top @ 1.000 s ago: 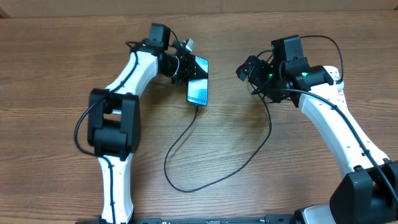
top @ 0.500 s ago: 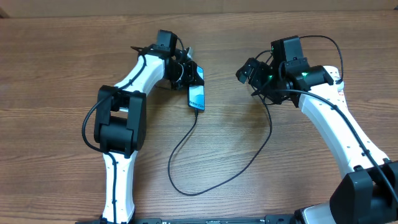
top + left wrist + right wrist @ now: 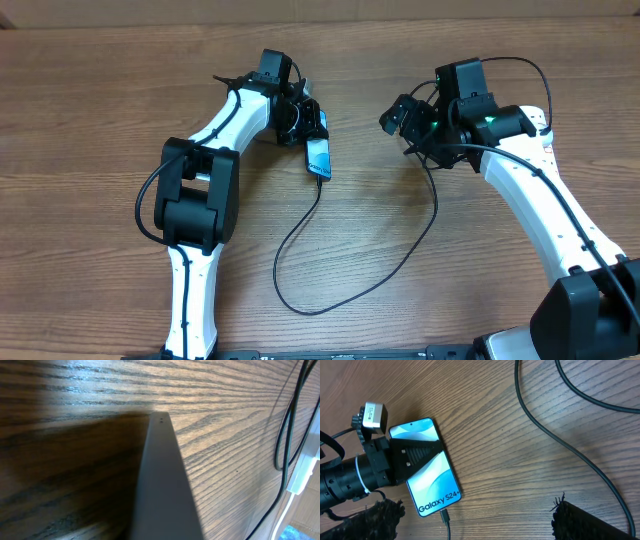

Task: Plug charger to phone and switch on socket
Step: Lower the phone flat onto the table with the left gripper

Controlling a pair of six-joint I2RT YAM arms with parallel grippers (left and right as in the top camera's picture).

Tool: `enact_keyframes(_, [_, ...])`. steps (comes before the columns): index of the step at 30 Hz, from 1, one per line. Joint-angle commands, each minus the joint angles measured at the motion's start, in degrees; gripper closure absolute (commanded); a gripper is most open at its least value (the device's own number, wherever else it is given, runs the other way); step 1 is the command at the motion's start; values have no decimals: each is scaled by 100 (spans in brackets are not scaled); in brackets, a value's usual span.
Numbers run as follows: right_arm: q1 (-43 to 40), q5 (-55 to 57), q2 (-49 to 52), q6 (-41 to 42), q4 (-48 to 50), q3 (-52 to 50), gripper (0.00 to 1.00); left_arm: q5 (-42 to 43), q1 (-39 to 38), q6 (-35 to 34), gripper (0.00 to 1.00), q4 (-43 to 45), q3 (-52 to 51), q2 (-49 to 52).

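Note:
The phone [image 3: 318, 158], its screen reading "Galaxy S24+" [image 3: 427, 472], is tilted up on its long edge, so the overhead view shows it narrow. My left gripper [image 3: 306, 122] is shut on its upper half, with a black finger across the screen [image 3: 412, 457]. The left wrist view shows only the phone's grey edge [image 3: 162, 485]. The charger's connector [image 3: 445, 516] sits in the phone's bottom port. Its black cable [image 3: 300, 235] loops toward the front of the table and back up to the right arm. My right gripper [image 3: 393, 113] hangs open and empty to the right of the phone [image 3: 475, 527]. The socket is partly hidden behind the right arm.
Wooden table [image 3: 100, 120] all round. The charger cable's loop [image 3: 310, 310] lies between the two arm bases. More black cable crosses the right wrist view [image 3: 540, 425]. A white part with a black cable along it shows at the right edge of the left wrist view [image 3: 302, 472].
My left gripper has turned and moved lower, tipping the phone from flat onto its edge. The cable loop followed a little. The right arm has not moved.

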Motion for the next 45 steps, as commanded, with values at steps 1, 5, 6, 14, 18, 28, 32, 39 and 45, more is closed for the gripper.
enact_keyframes(1, [31, -2, -149, -48, 11, 39, 0, -44, -13, -66, 96, -2, 81, -66])
enact_keyframes(5, [31, 0, -149, -48, 15, 39, 0, -39, -13, -68, 94, -2, 81, -66])
enact_keyframes(6, [31, 0, -149, -46, 15, 39, 0, -39, -13, -68, 93, -4, 81, -66])
enact_keyframes(14, [31, 0, -149, -44, 15, 39, 0, -42, -17, -63, 85, -85, 81, -66])
enact_keyframes(18, [31, 0, -149, -46, 15, 39, 0, -42, -17, -63, 80, -87, 81, -66])
enact_keyframes(28, [31, 0, -149, -46, 15, 39, 0, -42, -17, -63, 77, -105, 81, -66])
enact_keyframes(32, [31, 2, -149, -46, 15, 39, 0, -42, -17, -63, 76, -118, 81, -66])
enact_keyframes(39, [31, 2, -149, -48, 15, 39, 0, -42, -17, -63, 77, -129, 81, -66])
enact_keyframes(45, [31, 24, -149, -48, 15, 39, 0, -42, -17, -63, 78, -127, 81, -66])
